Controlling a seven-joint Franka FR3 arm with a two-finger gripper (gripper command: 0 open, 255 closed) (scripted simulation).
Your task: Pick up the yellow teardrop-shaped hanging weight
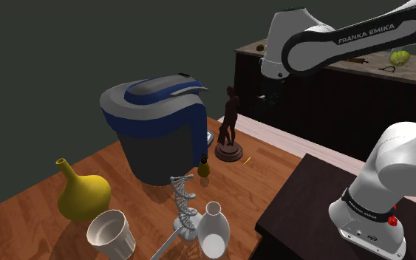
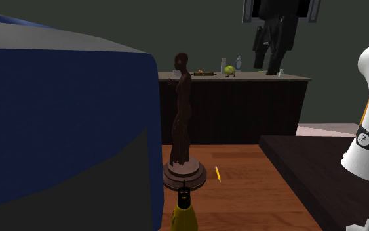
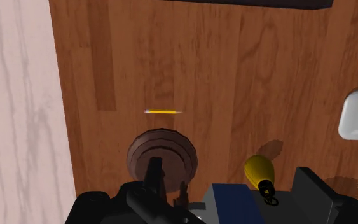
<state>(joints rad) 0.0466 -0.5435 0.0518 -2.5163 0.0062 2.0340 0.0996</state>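
1 yellow teardrop weight (image 1: 204, 168) stands upright on the wooden tabletop (image 1: 269, 166), a black loop at its top. It sits just beside the foot of the large blue-and-grey jug (image 1: 158, 129) and near the round base of the dark figurine (image 1: 230, 125). 1 thin yellow stick (image 1: 247, 159) lies on the wood beside the figurine. In the second exterior view you see the jaws hanging high above the tabletop, well apart from the yellow teardrop weight. You cannot tell whether they are spread or pressed together. Toward the shoulder view's lower left stand 1 yellow vase (image 1: 83, 195), 1 white cup (image 1: 111, 235), 1 helix model (image 1: 186, 205) and 1 white bottle (image 1: 213, 230).
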